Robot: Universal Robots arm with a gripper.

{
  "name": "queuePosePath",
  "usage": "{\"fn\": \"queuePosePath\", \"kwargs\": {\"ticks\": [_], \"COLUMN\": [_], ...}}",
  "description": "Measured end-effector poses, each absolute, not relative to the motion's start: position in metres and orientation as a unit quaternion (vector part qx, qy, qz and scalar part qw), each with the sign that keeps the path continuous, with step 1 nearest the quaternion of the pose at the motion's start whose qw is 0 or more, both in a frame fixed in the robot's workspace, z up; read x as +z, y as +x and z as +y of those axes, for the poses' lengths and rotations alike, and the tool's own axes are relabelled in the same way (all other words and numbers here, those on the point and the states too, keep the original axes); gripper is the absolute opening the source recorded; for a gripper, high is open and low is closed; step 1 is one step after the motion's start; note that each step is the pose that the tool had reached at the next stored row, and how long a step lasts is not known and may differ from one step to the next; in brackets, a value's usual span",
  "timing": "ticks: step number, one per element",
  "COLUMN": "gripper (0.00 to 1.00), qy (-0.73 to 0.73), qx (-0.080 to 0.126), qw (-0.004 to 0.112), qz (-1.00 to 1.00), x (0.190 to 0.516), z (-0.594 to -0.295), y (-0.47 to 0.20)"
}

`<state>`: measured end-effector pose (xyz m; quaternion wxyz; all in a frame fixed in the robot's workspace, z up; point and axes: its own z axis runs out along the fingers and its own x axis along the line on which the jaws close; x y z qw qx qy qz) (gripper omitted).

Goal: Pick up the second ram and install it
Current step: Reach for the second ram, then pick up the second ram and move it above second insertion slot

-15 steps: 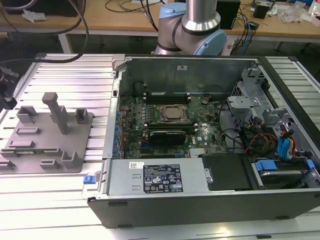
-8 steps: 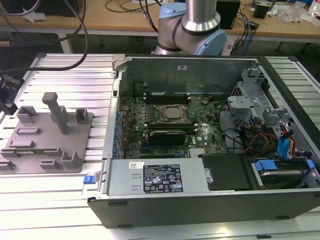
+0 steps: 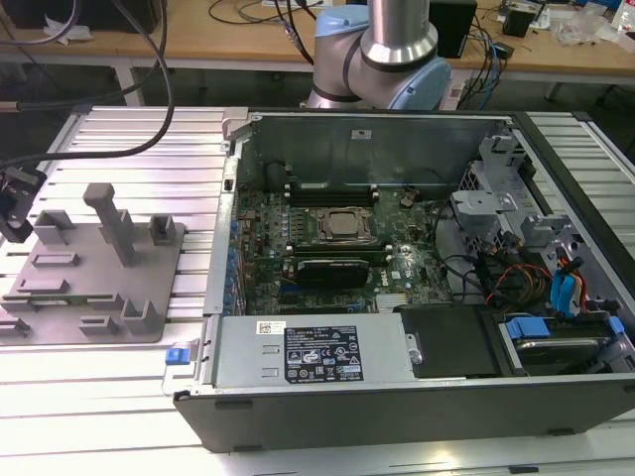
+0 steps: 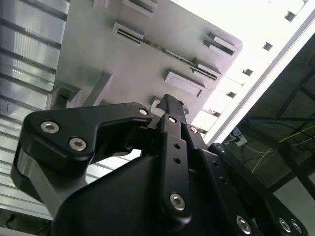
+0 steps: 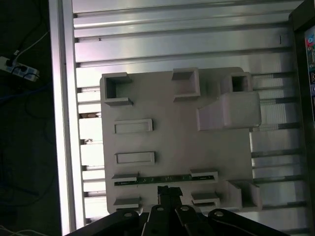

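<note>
Gripper (image 5: 170,189) pressed together, empty, over the grey fixture plate (image 5: 172,137) at the desk's (image 5: 172,39) edge, second ram (image 5: 152,180) lying across the plate's slots just beside it

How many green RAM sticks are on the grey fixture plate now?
1. The ram sits on edge between holders of the grey fixture plate, near the gripper. Another could be hidden.

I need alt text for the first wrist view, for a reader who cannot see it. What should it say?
The black gripper is close to the second ram, a thin green stick seen edge-on between small blocks of the grey fixture plate. The plate, with several more raised blocks, lies on a ribbed aluminium table.
</note>
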<state>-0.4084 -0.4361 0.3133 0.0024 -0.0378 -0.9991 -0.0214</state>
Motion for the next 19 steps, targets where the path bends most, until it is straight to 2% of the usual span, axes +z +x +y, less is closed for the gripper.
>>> {"fn": "queuePosePath", "kwargs": {"ticks": [19], "gripper": [0.08], "qy": [-0.007], "qx": [-0.021], "qw": [0.003], "qz": [-1.000], "x": [0.3130], "z": [-0.4361], "y": [-0.4084]}}
